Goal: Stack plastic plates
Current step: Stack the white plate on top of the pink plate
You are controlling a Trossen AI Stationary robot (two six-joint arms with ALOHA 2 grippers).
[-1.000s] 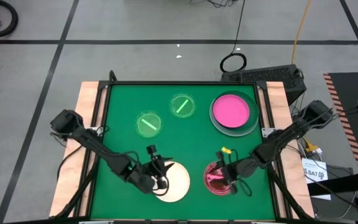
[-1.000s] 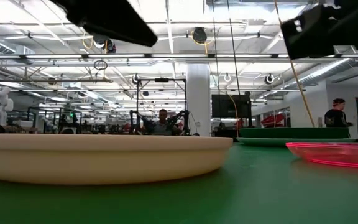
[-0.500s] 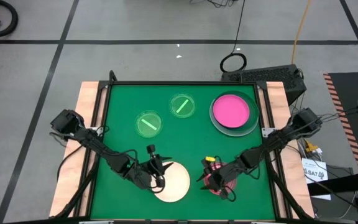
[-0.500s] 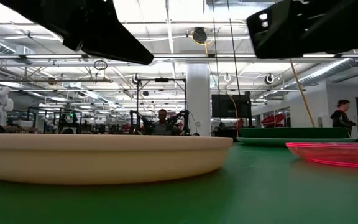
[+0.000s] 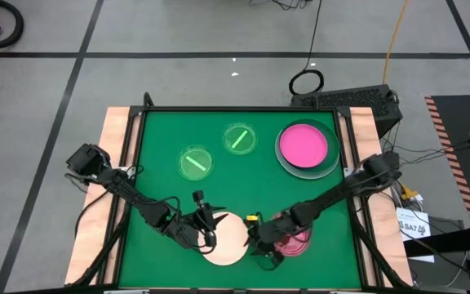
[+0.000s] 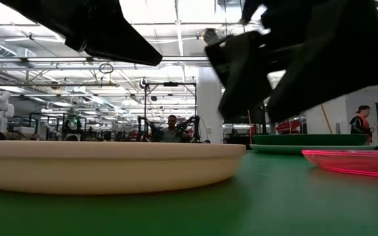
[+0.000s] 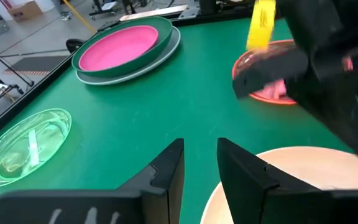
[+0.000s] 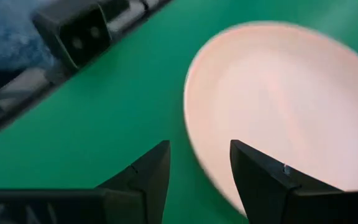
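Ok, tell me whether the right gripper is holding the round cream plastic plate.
No: in the right wrist view the right gripper is open and empty, its fingers just short of the cream plate's rim.

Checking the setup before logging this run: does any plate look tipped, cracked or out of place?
Nothing stands out. The cream plate, small pink plate, two green plates and magenta-on-green stack all lie flat.

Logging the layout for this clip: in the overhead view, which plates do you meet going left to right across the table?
Left striped green plate → cream plate → right striped green plate → translucent pink plate → magenta plate on the dark green plate.
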